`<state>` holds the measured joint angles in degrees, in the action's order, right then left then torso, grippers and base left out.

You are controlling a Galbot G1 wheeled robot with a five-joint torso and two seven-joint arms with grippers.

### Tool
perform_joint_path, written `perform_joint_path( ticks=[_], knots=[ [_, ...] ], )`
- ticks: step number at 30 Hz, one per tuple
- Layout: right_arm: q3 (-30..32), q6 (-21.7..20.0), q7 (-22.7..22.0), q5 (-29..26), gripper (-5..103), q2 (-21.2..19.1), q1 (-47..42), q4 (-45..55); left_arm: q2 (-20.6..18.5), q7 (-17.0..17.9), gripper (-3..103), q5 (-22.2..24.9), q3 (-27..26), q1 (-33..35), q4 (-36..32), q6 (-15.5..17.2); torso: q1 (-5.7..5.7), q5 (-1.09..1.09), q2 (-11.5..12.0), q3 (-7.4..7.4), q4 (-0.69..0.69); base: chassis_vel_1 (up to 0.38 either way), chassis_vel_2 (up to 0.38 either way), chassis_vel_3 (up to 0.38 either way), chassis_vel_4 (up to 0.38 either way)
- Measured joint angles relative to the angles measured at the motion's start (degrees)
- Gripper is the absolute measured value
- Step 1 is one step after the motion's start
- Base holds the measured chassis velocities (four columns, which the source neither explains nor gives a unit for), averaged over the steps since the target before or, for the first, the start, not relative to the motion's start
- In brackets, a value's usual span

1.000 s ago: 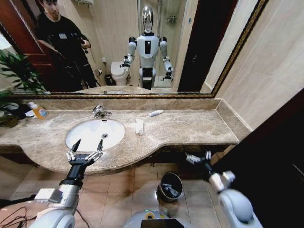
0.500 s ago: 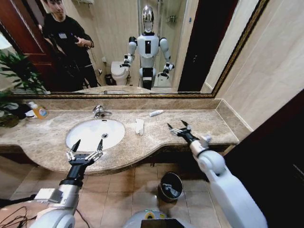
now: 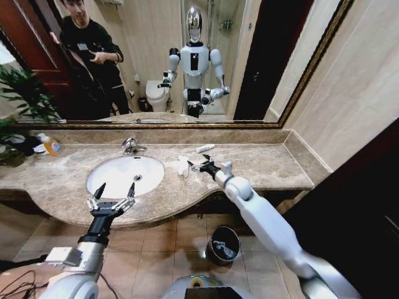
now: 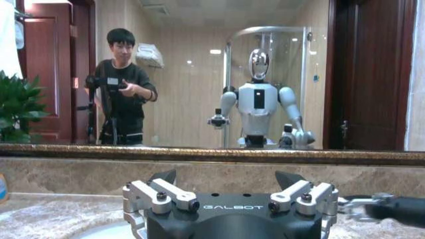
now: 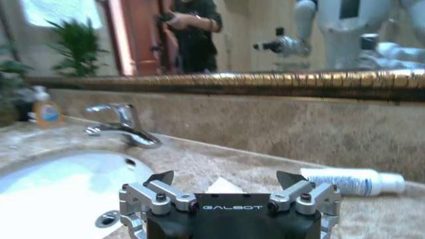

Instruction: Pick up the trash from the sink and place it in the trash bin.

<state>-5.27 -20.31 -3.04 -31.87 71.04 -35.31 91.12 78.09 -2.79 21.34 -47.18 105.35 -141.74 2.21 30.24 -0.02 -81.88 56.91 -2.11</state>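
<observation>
Beige-brown marble counter [image 3: 262,163] runs wall to wall under a gold-framed mirror [image 3: 156,62], front edge curving out around the sink [image 3: 124,175], white oval basin, chrome tap [image 3: 131,147] behind it. Right pincer [image 3: 197,163] reaches over the counter just right of the basin, fingers spread wide, nothing held, tips just beside the folded white tissue [image 3: 182,166] lying on the marble between basin rim and pincer; in the right wrist view the tissue [image 5: 224,186] sits between the two spread fingers. White tube [image 3: 204,148] lies near the back ledge, apart from the tissue; right wrist view shows it [image 5: 352,180] on its side close to the backsplash. Open marble to the right of the arm up to the side wall. Left pincer [image 3: 112,194] hovers over the front lip of the counter at the basin's near rim, fingers spread, empty. Trash bin [image 3: 223,245] stands on the tiled floor below the counter edge, dark round, some litter inside, floor around it free. Orange-labelled soap bottle [image 3: 51,146] at the far left back, next to a plant [image 3: 22,93]
</observation>
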Motion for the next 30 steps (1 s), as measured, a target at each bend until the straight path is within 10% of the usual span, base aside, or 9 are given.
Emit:
perform_joint_path(
  ticks=[13,24,30],
  knots=[
    [-6.2,-5.0,-13.7,-3.0,100,6.0,1.8,-5.1,0.0,0.0,100,0.0,0.0,0.0,0.0,0.0,-0.01,0.0,0.0,0.0,0.0,0.0,0.0,0.0,0.0],
    [-7.3,-5.8,-13.9,-5.4,101,6.7,2.5,-7.6,0.0,0.0,100,0.0,0.0,0.0,0.0,0.0,-0.01,0.02,0.0,0.0,0.0,0.0,0.0,0.0,0.0],
    [-6.9,-4.8,-12.6,-5.9,76,5.5,2.8,-8.2,0.0,0.0,100,0.0,0.0,0.0,0.0,0.0,-0.01,0.02,0.0,-0.01,0.0,0.0,0.0,0.0,0.0]
  ],
)
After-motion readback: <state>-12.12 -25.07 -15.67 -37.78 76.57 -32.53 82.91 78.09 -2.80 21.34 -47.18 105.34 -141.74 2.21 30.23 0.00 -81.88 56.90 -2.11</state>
